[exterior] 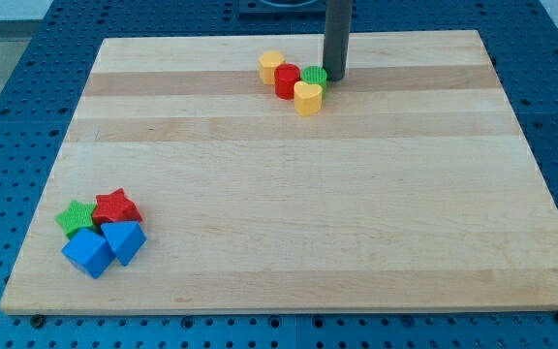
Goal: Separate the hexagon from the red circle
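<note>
My tip (336, 78) is set beside the green block (315, 76); red circle (288, 80) is flanked by two yellow blocks; no hand is fitted.

Item: rod, arm end-piece. Straight, round in section, dark grey to charcoal, plain matte surface with a faint lighter sheen down one side. Even width along the visible length. Upper part cut off by the view's top edge. My tip (336, 79): blunt, flat-ended, same dark colour. Markings, screws, cables: none discernible at this resolution.
</note>
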Tool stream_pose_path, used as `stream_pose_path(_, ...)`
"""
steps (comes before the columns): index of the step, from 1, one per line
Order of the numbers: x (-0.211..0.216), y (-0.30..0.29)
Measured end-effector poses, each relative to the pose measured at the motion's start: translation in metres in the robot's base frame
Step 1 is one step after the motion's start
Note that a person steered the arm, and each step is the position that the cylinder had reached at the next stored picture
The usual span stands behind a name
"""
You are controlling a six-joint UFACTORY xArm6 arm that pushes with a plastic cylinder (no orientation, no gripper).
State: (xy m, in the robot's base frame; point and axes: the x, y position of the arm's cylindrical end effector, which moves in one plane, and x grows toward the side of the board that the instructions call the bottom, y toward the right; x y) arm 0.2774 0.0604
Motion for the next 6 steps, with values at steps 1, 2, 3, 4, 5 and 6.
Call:
stream_pose_path(1,-0.021,0.0)
stream_pose_path(2,-0.021,0.0)
stream_pose_path(3,-0.021,-0.037)
stream_pose_path(4,-0.021,-0.057)
stream_pose_path(5,-0.021,-0.068)
stream_pose_path(6,-0.021,-0.103)
